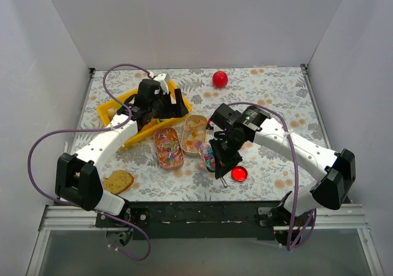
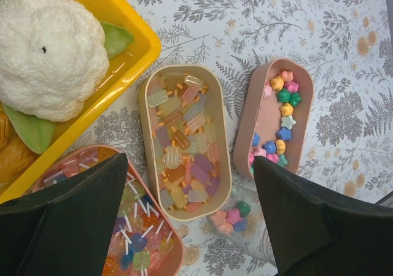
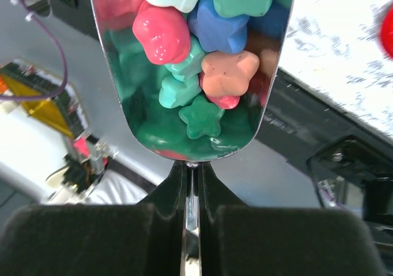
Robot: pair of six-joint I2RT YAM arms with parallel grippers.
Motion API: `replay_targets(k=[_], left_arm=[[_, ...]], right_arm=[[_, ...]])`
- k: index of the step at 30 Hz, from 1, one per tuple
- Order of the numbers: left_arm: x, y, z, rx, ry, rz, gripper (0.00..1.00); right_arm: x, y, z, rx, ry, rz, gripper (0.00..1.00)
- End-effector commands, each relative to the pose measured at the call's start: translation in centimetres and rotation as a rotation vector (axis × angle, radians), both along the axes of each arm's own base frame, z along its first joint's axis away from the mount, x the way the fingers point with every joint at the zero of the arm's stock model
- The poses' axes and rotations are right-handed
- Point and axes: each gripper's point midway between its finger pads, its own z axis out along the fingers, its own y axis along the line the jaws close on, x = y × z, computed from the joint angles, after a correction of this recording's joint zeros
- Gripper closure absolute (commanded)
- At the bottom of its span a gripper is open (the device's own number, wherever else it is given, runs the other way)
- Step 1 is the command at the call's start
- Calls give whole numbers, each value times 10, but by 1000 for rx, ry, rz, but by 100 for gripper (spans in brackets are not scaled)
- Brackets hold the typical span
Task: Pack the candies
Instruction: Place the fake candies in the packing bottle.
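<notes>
1. judged step: pour the star candies (image 3: 227, 73) into the small clear bag (image 2: 230, 218) just near of the 3 pink tubs (image 2: 142, 110); keep the metal scoop (image 3: 144, 129) level, then tilt slowly at the bag's mouth.
2. right arm (image 1: 288, 142) reaches left; right gripper (image 3: 192, 190) pinches the loaded scoop's thin handle.
3. left gripper (image 2: 190, 165) hangs spread over the tubs, holding nothing.

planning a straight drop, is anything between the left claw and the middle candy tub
Nothing visible does. The left claw is open, and the lidless middle tub of pastel candies shows unblocked between its fingers. The right claw, shut on a loaded scoop, sits beside it.
</notes>
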Motion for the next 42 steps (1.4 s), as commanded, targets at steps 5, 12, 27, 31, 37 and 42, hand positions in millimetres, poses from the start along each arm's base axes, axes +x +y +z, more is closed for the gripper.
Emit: replay_targets(k=[5,12,27,31,37,42], left_arm=[[-9,3,13,-30,-23,-12,17],[-13,1,12,-38,-9,-23,17],[-18,5,11,-47,1,-2,17],[-18,5,11,-45,-2,-2,17],[-16,5,10,-45,2,3,17],[-15,5,8,-39,4,7,17]], right_arm=[[-22,14,9,93,153,10,99],[-18,15,3,106,219,-30,99],[-12,21,15,219,349,-97,99],[-8,19,20,247,391,-125,99],[-6,21,20,269,443,-136,99],[-6,24,23,293,487,-144,99]])
